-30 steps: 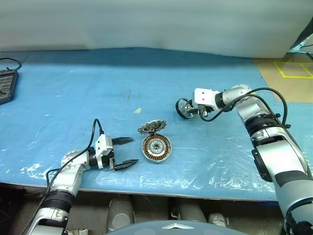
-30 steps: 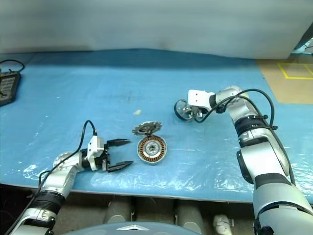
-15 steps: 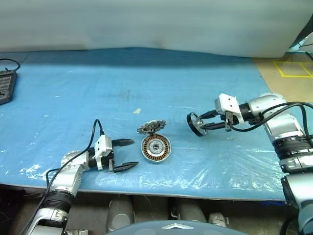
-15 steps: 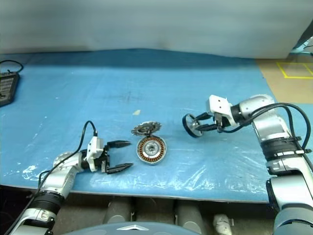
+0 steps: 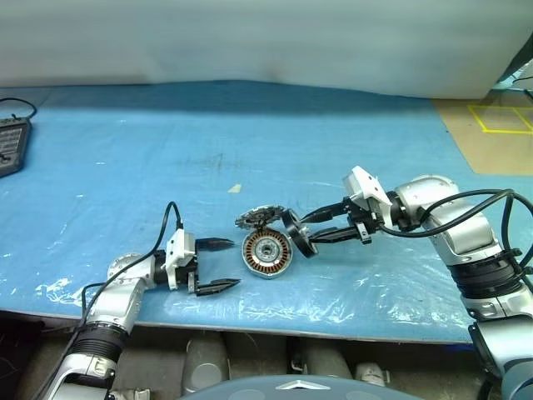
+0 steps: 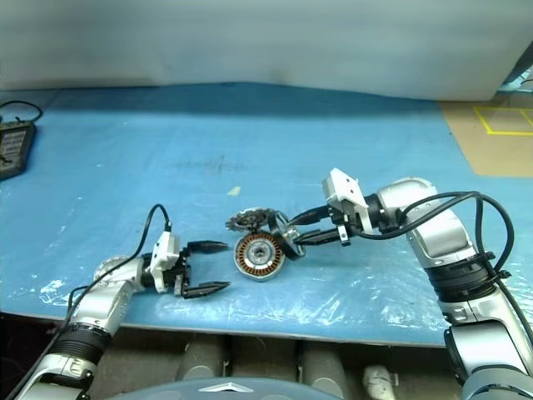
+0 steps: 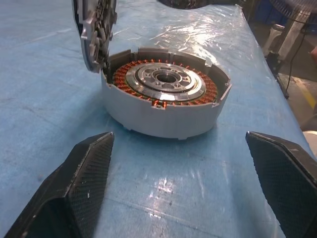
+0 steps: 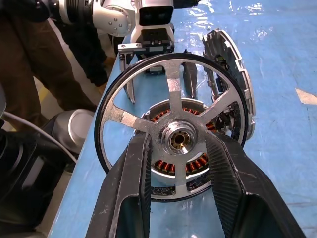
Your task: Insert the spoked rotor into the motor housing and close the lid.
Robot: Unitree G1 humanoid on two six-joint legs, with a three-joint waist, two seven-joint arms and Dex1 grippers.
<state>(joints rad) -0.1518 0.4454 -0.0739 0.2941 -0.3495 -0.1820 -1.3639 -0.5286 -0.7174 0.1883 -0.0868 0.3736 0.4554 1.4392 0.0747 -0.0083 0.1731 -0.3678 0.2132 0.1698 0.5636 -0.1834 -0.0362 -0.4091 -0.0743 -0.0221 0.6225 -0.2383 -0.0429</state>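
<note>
Rotor [image 5: 297,234] sat clenched edge-on in my right end effector [image 5: 310,228], touching the housing's [image 5: 266,252] three o'clock rim; the lid [image 5: 259,217] stood raised at twelve. I judged it needed tipping flat and centring over the hub before lowering. My left end effector [image 5: 218,265] waited released at nine, apart. The counter [image 5: 125,167] edge ran close at six; open room lay beyond twelve.

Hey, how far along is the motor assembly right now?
Done: the right hand has picked up the spoked rotor and holds it on edge beside the motor housing. In hand: bringing it over the open cup, whose lid stands raised. Left: seat the rotor, then close the lid. The left hand waits open nearby.
</note>
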